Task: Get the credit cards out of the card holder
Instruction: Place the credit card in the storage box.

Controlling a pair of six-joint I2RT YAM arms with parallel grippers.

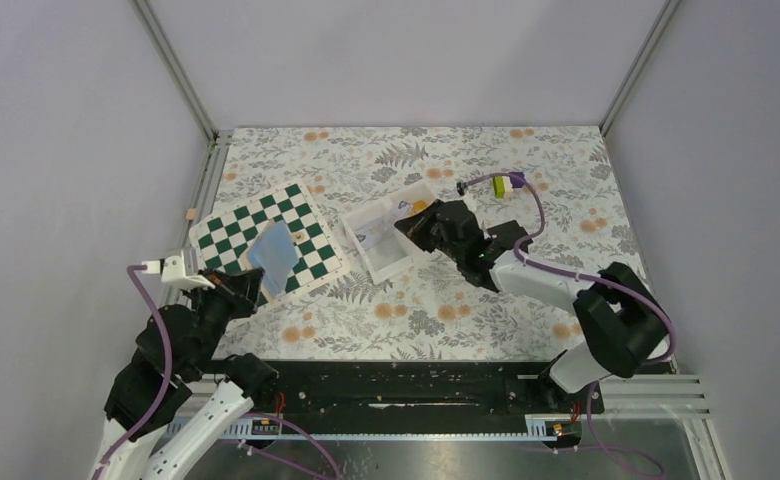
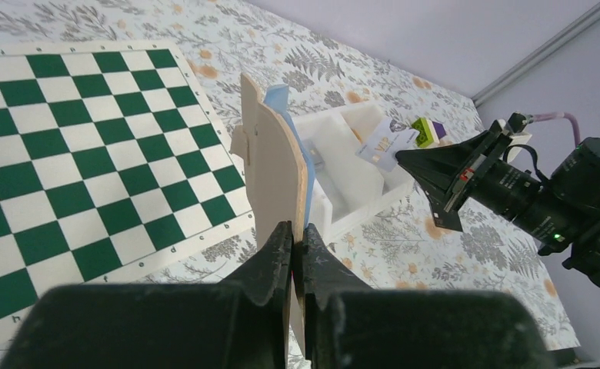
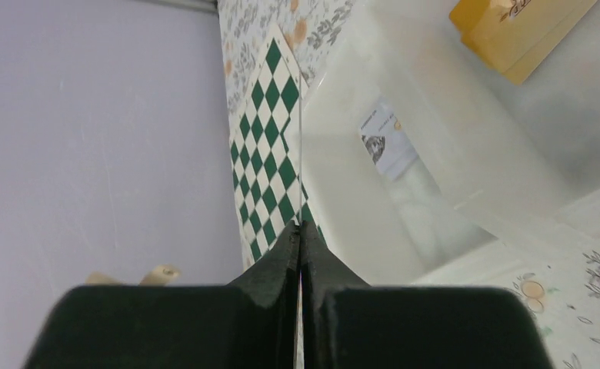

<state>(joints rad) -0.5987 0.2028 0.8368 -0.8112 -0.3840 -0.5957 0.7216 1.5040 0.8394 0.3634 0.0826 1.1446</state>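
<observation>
My left gripper [image 1: 249, 283] [image 2: 297, 231] is shut on the bottom edge of the card holder [image 1: 272, 256] [image 2: 275, 165]. The holder stands raised over the chequered board, with its tan back and a blue inner edge showing. Over the white tray, my right gripper [image 1: 407, 228] [image 2: 406, 157] [image 3: 300, 227] is shut on one of the credit cards [image 2: 388, 146]. The right wrist view shows this card only as a thin edge-on line [image 3: 301, 154]. Another credit card [image 3: 389, 142] lies flat in the tray's near compartment.
The white two-compartment tray [image 1: 391, 262] [image 3: 466, 154] sits mid-table with a yellow item [image 3: 512, 31] in its far compartment. The green-and-white chequered board [image 1: 228, 236] [image 2: 66, 154] lies at the left. A purple and green block [image 1: 511, 183] is at the back right.
</observation>
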